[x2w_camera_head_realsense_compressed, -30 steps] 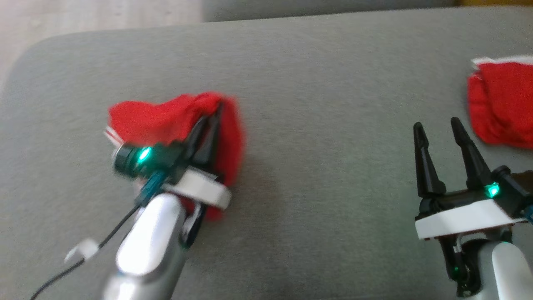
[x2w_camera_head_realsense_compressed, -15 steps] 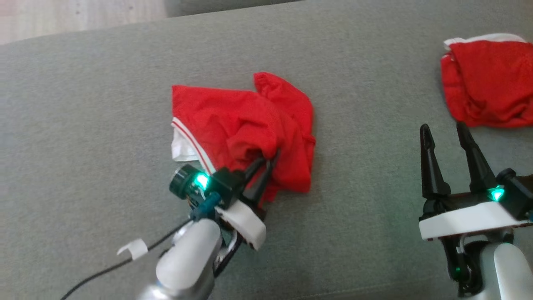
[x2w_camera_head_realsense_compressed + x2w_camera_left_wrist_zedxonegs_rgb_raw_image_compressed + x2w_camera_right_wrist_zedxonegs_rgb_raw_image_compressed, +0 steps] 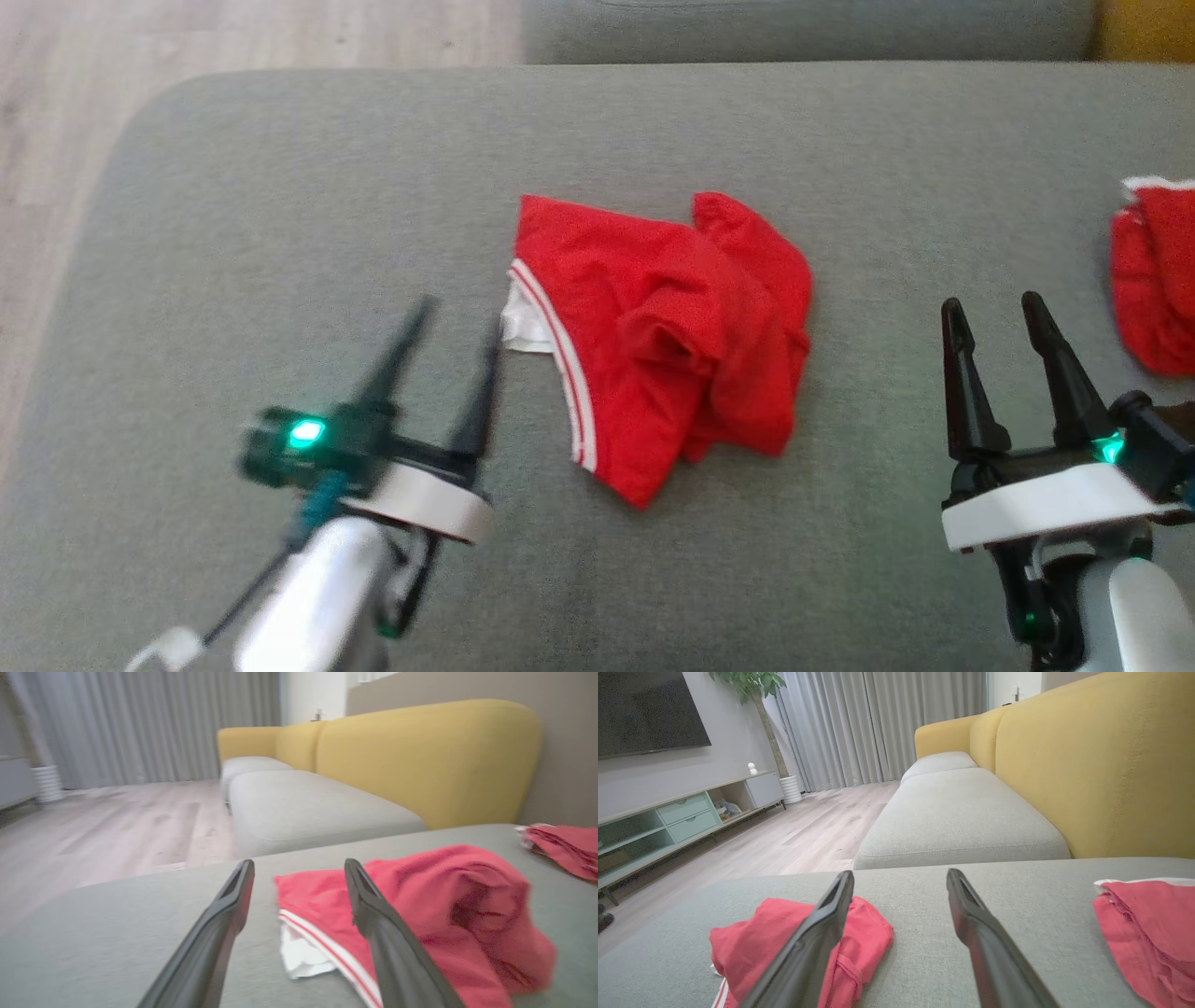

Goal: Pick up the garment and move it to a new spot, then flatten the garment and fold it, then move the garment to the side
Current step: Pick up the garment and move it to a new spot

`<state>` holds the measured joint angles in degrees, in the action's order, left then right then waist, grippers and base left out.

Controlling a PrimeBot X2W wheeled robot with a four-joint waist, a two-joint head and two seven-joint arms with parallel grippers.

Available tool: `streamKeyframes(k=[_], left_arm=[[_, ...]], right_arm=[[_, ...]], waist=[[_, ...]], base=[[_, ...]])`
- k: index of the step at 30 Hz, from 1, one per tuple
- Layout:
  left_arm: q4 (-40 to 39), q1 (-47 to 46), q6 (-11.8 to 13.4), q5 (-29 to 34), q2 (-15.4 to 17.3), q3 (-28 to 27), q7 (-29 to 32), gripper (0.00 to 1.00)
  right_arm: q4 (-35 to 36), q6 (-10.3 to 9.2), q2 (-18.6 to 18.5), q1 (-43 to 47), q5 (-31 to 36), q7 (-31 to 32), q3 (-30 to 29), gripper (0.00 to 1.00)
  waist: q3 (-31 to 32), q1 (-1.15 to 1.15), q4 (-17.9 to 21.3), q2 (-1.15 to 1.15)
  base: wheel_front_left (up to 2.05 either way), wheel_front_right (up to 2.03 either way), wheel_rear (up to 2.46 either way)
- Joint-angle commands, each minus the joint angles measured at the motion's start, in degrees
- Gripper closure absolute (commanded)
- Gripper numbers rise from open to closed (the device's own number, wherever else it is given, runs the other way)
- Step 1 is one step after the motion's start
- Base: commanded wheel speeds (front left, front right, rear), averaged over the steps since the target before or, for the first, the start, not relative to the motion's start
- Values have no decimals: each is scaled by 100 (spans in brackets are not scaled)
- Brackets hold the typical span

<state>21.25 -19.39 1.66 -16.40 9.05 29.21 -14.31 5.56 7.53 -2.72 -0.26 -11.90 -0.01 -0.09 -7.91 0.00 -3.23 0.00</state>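
Nearest, at the lower left of the head view, the left hand stands with its fingers spread wide and empty, just beside the white-striped waistband; at the lower right the right hand is equally wide, holding nothing. The red garment lies crumpled mid-frame on the grey sofa cushion. It looks light, soft and limp, so I'd pinch the firmer waistband edge. Another red garment lies at the right edge, with a yellow sofa back beyond
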Motion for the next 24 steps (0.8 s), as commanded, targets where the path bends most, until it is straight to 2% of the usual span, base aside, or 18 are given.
streamKeyframes(k=[1, 4, 10, 24], left_arm=[[-356, -117, 110, -62, 170, -426, -65, 0], [-519, 23, 174, -192, 336, -853, -67, 0], [-405, 150, 71, -476, 587, -1432, -68, 0], [-415, 617, 63, -430, 646, -1493, -68, 0]], right_arm=[[238, -4, -16, -54, 40, 17, 107, 0], [246, -4, -16, -44, 54, 53, 100, 0], [284, -4, -16, -74, 97, 106, 55, 0], [283, -4, -16, 288, -3, 156, -70, 0]], waist=[[63, 0, -232, 0], [56, 0, -373, 0], [-6, 0, -524, 0], [218, 0, -308, 0]], base=[[0, 0, 0], [0, 0, 0], [0, 0, 0], [0, 0, 0]])
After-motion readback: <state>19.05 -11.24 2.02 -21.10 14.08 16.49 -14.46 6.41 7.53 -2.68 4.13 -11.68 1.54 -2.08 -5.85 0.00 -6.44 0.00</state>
